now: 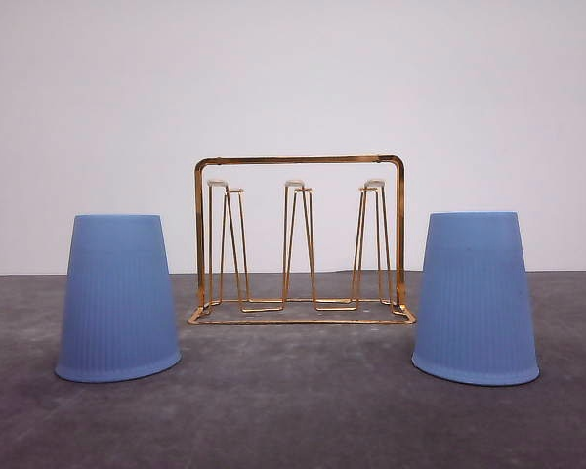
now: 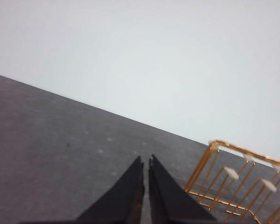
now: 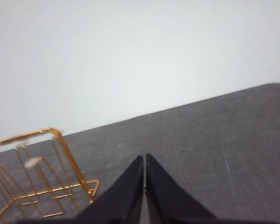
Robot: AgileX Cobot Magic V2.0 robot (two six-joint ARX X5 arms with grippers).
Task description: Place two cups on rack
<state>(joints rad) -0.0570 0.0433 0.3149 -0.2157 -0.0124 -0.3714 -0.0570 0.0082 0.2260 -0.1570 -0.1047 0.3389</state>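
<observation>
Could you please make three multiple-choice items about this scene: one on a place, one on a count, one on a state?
1. Where does the rack stand?
A. Between the two cups, farther back on the table
B. On top of the left cup
C. In front of both cups

2. How many blue cups are on the table?
A. One
B. Two
C. Four

3. How do the cups stand?
A. Lying on their sides
B. Hung on the pegs
C. Upside down, wide rim on the table

Answers:
1 A: the front view shows the rack behind the gap between the left cup and the right cup.
2 B: one cup stands on each side.
3 C: each cup is narrow at the top and wide at the bottom.
</observation>
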